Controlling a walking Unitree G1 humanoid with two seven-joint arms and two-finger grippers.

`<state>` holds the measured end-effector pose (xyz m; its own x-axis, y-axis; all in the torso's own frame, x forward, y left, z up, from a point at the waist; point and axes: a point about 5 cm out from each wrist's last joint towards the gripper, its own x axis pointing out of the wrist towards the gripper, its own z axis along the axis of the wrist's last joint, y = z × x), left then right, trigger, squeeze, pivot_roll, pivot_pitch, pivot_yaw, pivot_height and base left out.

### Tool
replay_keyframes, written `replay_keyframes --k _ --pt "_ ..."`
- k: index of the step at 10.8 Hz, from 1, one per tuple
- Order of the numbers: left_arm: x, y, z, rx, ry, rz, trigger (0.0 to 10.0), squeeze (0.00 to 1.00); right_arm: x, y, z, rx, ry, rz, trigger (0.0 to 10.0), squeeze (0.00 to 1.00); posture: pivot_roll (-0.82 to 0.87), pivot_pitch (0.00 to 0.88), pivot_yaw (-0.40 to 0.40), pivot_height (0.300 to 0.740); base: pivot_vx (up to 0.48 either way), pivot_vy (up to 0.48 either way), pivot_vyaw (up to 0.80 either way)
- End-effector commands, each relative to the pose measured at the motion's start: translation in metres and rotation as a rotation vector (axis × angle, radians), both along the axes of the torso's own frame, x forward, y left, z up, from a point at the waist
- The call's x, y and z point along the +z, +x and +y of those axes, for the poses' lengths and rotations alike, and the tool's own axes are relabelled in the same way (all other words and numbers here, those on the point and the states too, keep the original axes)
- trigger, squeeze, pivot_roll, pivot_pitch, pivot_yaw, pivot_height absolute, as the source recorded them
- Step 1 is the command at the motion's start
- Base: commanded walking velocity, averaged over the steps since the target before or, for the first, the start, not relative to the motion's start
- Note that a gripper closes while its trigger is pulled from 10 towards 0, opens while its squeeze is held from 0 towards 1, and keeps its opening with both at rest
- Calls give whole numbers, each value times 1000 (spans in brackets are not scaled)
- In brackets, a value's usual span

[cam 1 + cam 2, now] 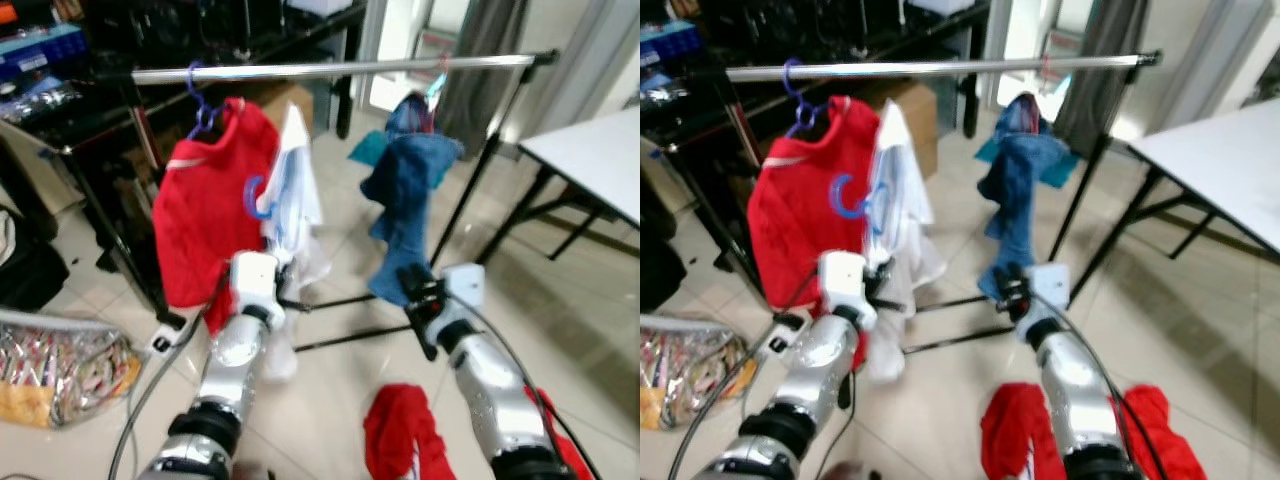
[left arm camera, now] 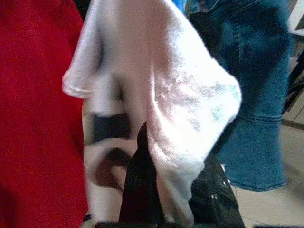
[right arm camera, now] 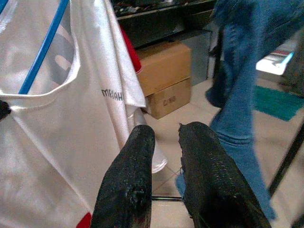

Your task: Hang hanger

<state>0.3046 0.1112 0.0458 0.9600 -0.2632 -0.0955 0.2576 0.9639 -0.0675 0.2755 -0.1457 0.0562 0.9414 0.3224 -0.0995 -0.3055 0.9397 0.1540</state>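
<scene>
Below the rail [image 1: 330, 69], left fingers [image 2: 140, 190] pinch the white shirt [image 1: 295, 200] on its blue hanger [image 1: 255, 200].

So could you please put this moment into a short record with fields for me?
rail: silver clothes rail spanning the view
hung: red shirt on a purple hanger; blue jeans
held: white shirt with blue hanger, hook below the rail
left gripper: shut on the white shirt
right gripper: free, jaws slightly apart
floor: red garment
</scene>
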Motion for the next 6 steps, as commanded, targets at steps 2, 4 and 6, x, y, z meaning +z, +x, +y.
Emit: replay_keyframes --k 2,4,6 --pt "8 5 6 12 10 -39 10000 0 3 2 6 17 3 -9 10000 0 165 0 -18 740 0 0 0" --pt "8 5 7 21 7 -40 10000 0 3 2 6 17 3 -9 10000 0 166 0 -17 740 0 0 0" --pt "9 7 10 37 11 -38 10000 0 3 2 7 20 4 -7 10000 0 166 0 -17 740 0 0 0"
